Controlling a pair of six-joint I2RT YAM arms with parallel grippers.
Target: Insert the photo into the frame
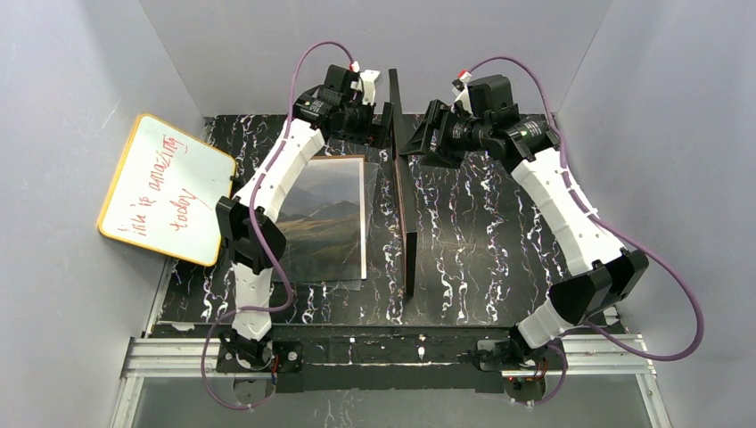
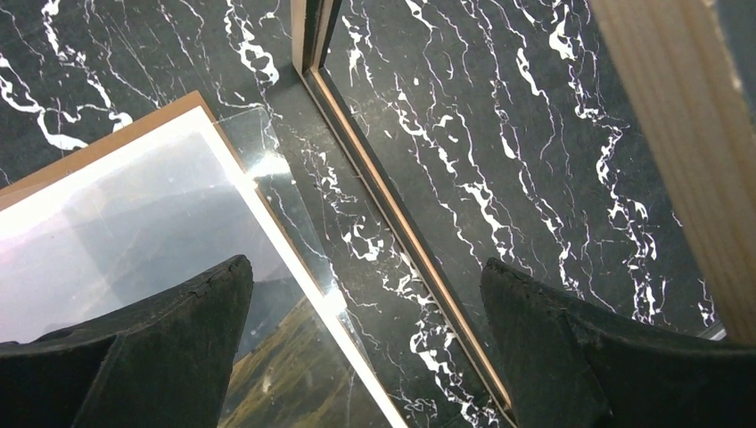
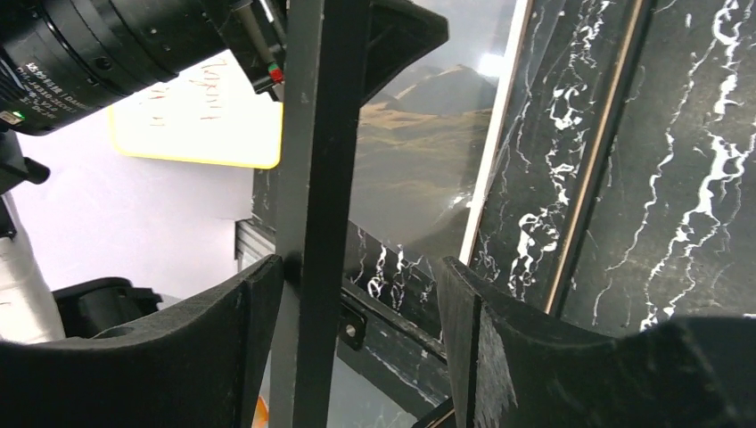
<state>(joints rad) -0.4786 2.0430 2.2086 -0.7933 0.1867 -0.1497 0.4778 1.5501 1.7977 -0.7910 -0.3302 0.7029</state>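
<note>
Both grippers sat at far end of frame (image 1: 402,205), which stood upright on edge mid-table. Left gripper (image 1: 382,125) fingers spread wide, holding nothing. Right gripper (image 3: 361,267) jaws apart, straddling frame's black bar; one finger touched it, other stood clear. Photo (image 1: 325,223) lay flat left of frame, under clear sheet (image 2: 258,143), on brown board (image 2: 107,147). Whiteboard (image 1: 165,187) leaned at left wall.

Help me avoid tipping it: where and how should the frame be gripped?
The frame stands upright on its long edge, so probably take its thin far upright rail, coming from the far end and pinching across its two faces.
</note>
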